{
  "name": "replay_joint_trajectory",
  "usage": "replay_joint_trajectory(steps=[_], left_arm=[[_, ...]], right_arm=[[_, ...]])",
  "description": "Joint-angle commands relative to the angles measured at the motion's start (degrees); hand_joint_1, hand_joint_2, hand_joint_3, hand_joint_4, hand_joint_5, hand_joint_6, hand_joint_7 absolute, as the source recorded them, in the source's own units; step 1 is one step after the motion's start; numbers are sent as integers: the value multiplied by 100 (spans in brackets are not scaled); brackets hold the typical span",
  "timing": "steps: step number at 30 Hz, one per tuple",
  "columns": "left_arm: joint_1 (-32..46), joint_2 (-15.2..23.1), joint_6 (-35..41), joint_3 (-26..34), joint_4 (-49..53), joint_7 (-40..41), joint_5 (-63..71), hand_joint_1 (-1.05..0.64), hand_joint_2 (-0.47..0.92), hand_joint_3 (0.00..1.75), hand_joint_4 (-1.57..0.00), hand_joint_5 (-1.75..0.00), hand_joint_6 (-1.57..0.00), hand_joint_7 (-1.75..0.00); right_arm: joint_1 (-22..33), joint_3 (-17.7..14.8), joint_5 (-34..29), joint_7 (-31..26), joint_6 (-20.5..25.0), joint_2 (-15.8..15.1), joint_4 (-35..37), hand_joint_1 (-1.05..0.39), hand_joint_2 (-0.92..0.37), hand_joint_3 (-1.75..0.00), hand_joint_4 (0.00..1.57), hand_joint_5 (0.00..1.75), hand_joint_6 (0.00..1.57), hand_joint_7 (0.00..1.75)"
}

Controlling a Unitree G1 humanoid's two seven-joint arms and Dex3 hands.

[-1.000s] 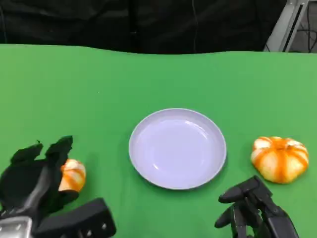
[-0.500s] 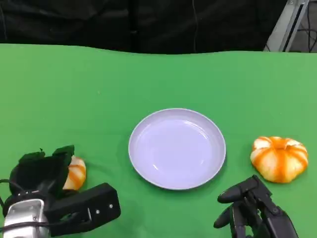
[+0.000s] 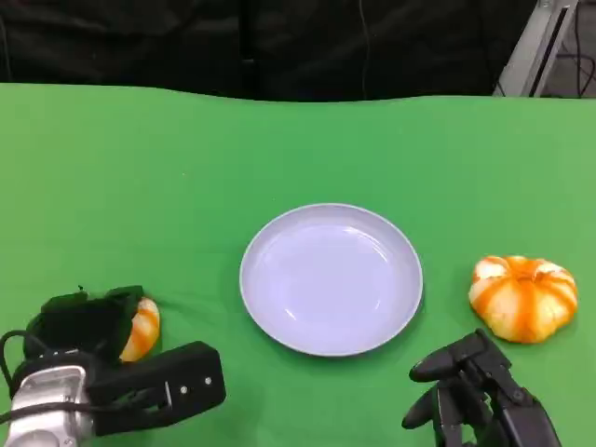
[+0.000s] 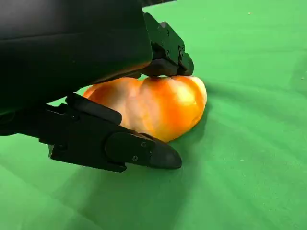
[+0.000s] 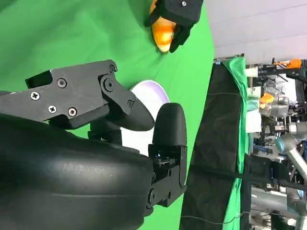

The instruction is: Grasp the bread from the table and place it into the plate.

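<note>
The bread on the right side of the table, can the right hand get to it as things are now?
Probably yes: the right hand sits beside that bread holding nothing, with only bare green cloth between them.

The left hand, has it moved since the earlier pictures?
Yes. The left hand has come down over the bread, lower in the head view relative to the plate.

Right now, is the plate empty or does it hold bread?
Empty: the plate shows bare; both breads lie on the table.
</note>
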Motion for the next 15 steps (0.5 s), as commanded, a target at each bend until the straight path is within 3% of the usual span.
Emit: replay_joint_trajectory(steps=[1,2,3,4,5,6,7,10,12,15], left_arm=[[64,123,30,-94,188,-127,-168,-51,92,8,-33,-17,-35,-3],[69,126,6,-88,191,-100,-204,-47,92,9,-38,-19,-39,-5],[196,124,-509,67,174,510,-400,-46,92,9,-39,-19,-41,-6],[297,136,-934,175,150,1022,-541,-39,92,16,-62,-90,-58,-66],[372,159,-1278,248,129,1421,-648,-36,92,29,-70,-140,-57,-126],[422,175,-1610,293,166,1864,-705,-33,91,33,-72,-157,-56,-150],[430,189,-1788,299,225,2104,-721,-31,89,34,-74,-166,-56,-162],[518,247,-2126,339,200,2549,-739,-29,89,39,-73,-174,-55,-173],[590,257,-2302,399,116,2826,-754,-27,74,61,-73,-174,-55,-174],[693,233,-2442,486,-97,3105,-756,-25,64,78,-74,-175,-57,-175]], right_arm=[[37,-41,-5,-13,-8,-50,-16,-25,-92,-101,31,175,14,175],[36,-41,-1,-12,-5,-49,-16,-25,-92,-101,31,175,14,175],[45,-34,-7,-26,2,-37,-28,-25,-92,-101,31,175,14,175],[48,-30,-14,-36,-2,-28,-31,-25,-92,-101,31,175,14,175],[45,-29,-21,-39,-21,-26,-19,-25,-92,-101,31,175,14,175],[42,-29,-30,-42,-30,-26,-10,-25,-92,-101,31,175,14,175],[38,-30,-35,-43,-36,-28,-1,-25,-92,-101,31,175,14,175],[33,-25,-27,-49,-31,-11,-2,-25,-92,-101,31,175,14,175],[18,-23,-36,-46,-47,-7,17,-25,-92,-101,32,175,14,175],[10,-15,-40,-54,-9,7,13,-26,-92,-101,32,175,14,175]])
